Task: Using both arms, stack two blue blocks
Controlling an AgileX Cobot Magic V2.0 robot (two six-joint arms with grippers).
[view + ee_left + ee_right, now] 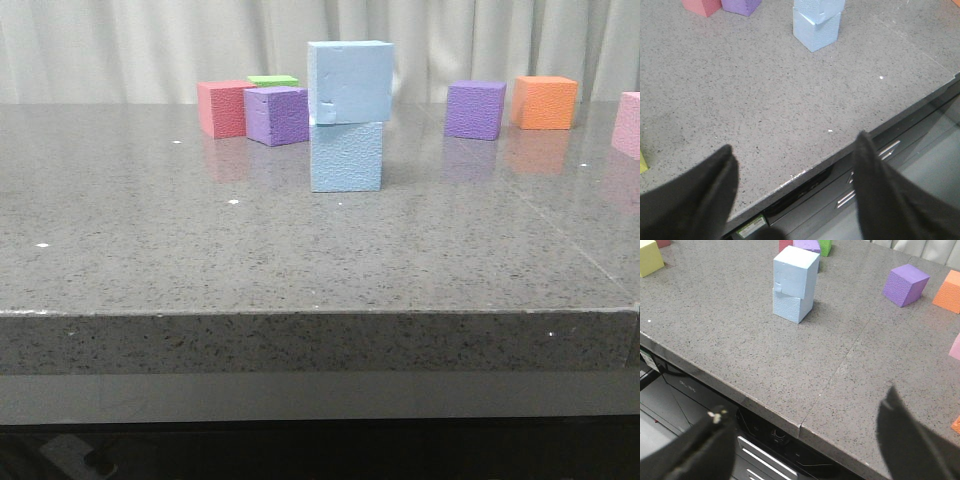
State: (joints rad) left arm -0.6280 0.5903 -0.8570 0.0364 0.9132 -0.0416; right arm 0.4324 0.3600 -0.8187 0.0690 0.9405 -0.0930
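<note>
Two pale blue blocks stand stacked in the middle of the grey table. The upper blue block (pixel 350 81) rests on the lower blue block (pixel 346 156), shifted slightly to the right. The stack also shows in the left wrist view (pixel 817 22) and the right wrist view (pixel 795 284). My left gripper (pixel 795 165) is open and empty over the table's front edge, far from the stack. My right gripper (pixel 805 420) is open and empty, also at the front edge. Neither gripper shows in the front view.
At the back left stand a red cube (pixel 225 108), a purple cube (pixel 277 115) and a green cube (pixel 273 80). At the back right stand a purple cube (pixel 475 109), an orange cube (pixel 545 102) and a pink cube (pixel 628 124). A yellow cube (pixel 649 257) sits far left.
</note>
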